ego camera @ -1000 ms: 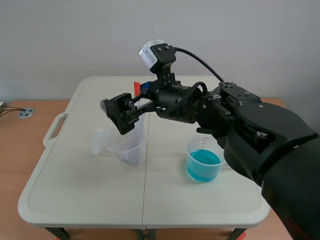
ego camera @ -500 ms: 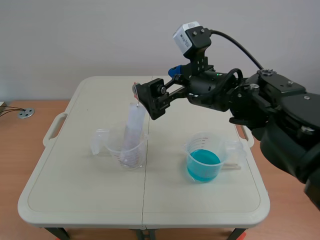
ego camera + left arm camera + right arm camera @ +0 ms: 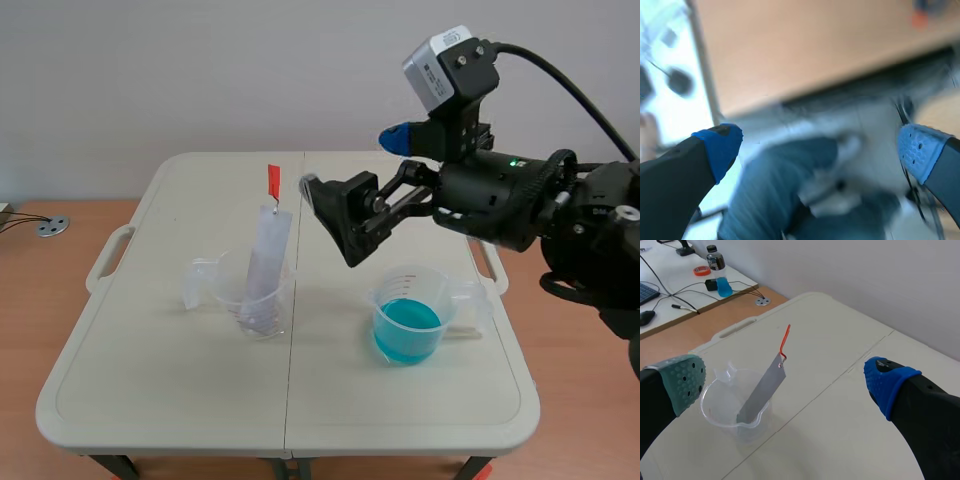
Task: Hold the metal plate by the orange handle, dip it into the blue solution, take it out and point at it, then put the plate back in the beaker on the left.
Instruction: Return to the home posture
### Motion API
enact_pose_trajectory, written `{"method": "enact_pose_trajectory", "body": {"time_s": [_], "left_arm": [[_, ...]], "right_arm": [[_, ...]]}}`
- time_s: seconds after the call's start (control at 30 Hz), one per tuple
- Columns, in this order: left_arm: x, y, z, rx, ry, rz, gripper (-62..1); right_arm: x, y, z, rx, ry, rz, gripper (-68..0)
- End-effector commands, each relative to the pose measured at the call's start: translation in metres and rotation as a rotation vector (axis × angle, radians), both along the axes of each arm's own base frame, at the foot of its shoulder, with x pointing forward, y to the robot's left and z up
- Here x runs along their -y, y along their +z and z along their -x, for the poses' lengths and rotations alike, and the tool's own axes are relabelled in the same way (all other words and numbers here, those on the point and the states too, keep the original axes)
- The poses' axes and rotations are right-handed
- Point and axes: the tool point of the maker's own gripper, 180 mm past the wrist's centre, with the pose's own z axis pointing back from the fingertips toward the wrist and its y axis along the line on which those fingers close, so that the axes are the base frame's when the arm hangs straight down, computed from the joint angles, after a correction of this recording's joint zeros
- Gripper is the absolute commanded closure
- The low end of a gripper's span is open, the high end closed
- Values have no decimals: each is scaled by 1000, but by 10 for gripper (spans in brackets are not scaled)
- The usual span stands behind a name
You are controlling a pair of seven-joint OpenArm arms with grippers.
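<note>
The metal plate (image 3: 265, 265) leans upright in the clear left beaker (image 3: 255, 305), its orange handle (image 3: 273, 180) sticking up free. The beaker of blue solution (image 3: 408, 325) stands to the right of it. My right gripper (image 3: 337, 220) hangs open above the table between the two beakers, apart from the plate. In the right wrist view the plate (image 3: 760, 392), its handle (image 3: 785, 340) and the beaker (image 3: 725, 410) lie ahead of my right gripper (image 3: 785, 382), between the spread fingers. My left gripper (image 3: 815, 145) is open with nothing in it; its arm is not in the scene view.
The white folding table (image 3: 150, 400) has a carry handle (image 3: 108, 258) at its left edge. Beyond the table's left side stands a desk with a bottle (image 3: 720, 272), a tape roll (image 3: 702, 271) and cables. The left wrist view is blurred.
My right arm drew back from the left beaker, to the right and upward. The plate stays leaning in the left beaker, with its handle now free.
</note>
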Motion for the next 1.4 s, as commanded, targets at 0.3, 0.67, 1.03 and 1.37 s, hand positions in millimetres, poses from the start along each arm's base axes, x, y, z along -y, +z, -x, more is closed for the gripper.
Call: {"method": "enact_pose_trajectory", "body": {"time_s": [0.3,0.67,1.03,1.37], "left_arm": [[99,108,-97,472,-248,167,-623],[210,183,-122,653,-510,426,-623],[265,176,-117,687,-604,487,-623],[275,176,-117,709,-593,516,-623]], "right_arm": [[34,-6,21,15,-60,62,-663],[49,1,54,69,-95,89,-663],[56,4,88,70,-115,88,-663],[66,1,103,57,-133,104,-663]]}}
